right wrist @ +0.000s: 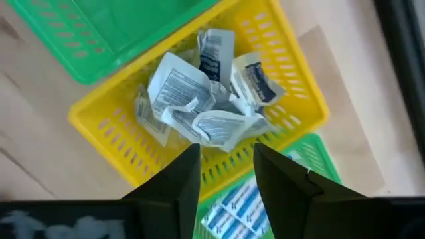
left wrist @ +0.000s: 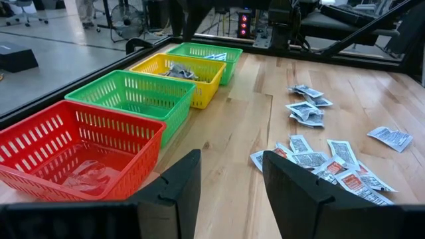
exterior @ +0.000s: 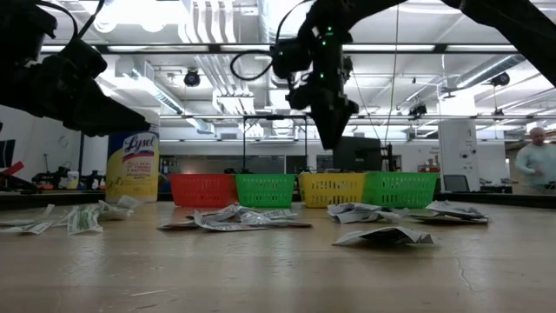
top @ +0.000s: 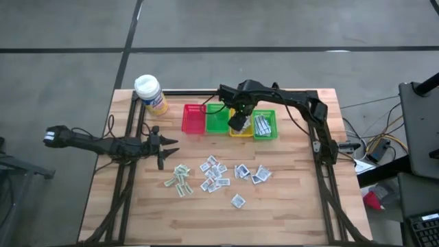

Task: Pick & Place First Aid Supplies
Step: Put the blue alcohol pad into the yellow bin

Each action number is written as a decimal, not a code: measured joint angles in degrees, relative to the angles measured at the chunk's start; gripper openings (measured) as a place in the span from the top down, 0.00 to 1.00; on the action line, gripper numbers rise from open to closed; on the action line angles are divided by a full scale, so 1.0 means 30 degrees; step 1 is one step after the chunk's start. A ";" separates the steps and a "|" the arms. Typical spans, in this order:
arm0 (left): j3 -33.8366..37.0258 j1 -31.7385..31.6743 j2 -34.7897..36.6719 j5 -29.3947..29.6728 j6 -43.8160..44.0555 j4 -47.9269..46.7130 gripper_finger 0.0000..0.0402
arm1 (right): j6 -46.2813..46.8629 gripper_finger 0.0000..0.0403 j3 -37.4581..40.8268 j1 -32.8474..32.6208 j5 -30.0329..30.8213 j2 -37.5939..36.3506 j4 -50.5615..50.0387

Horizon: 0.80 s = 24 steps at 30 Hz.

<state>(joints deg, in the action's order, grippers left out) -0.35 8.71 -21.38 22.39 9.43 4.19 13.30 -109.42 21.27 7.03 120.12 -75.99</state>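
I have the right end effector [top: 238,123] hanging over the yellow basket [top: 241,132] at about 12 o'clock on the table [top: 288,206], its fingers parted with nothing between them. In its wrist view a crumpled heap of packets [right wrist: 202,99] lies in that basket right under the fingers, so I judge a drop has just been made there. The far-right green basket [top: 266,127] holds more packets; the other green basket [top: 217,121] looks empty and the red basket [top: 194,119] shows only something clear in its bottom.

The left end effector [top: 162,147] waits at about 9 o'clock, low over the table, fingers spread and empty, near the loose packets.

Most of the first aid supplies [top: 218,175] lie scattered around the table's centre, well apart from the baskets, with a small group of green-printed packets [top: 180,180] toward 8 o'clock and one stray packet [top: 238,201] toward 6 o'clock.

My worries: the packets are thin, flat and overlapping, so a pinch could take two at once or slide off. The yellow heap sits high, and a low pass of the fingers could drag a packet out over the rim. The yellow bottle [top: 151,95] at 10 o'clock stands near the left arm's sweep and could be knocked over.
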 joint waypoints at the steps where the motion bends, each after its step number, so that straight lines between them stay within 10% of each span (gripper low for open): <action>1: -0.0002 0.0000 0.0004 -0.0005 0.0000 0.0000 0.61 | 0.0035 0.66 -0.0419 -0.0055 -0.0007 -0.0001 -0.0385; 24: 0.0004 0.0000 0.0004 -0.0001 0.0000 -0.0029 0.61 | 0.2348 0.69 -0.4726 -0.6821 -0.1619 -0.0299 -0.4671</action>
<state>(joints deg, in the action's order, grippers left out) -0.34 8.71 -21.37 22.39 9.43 4.10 20.34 -123.60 0.81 2.17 119.22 -90.00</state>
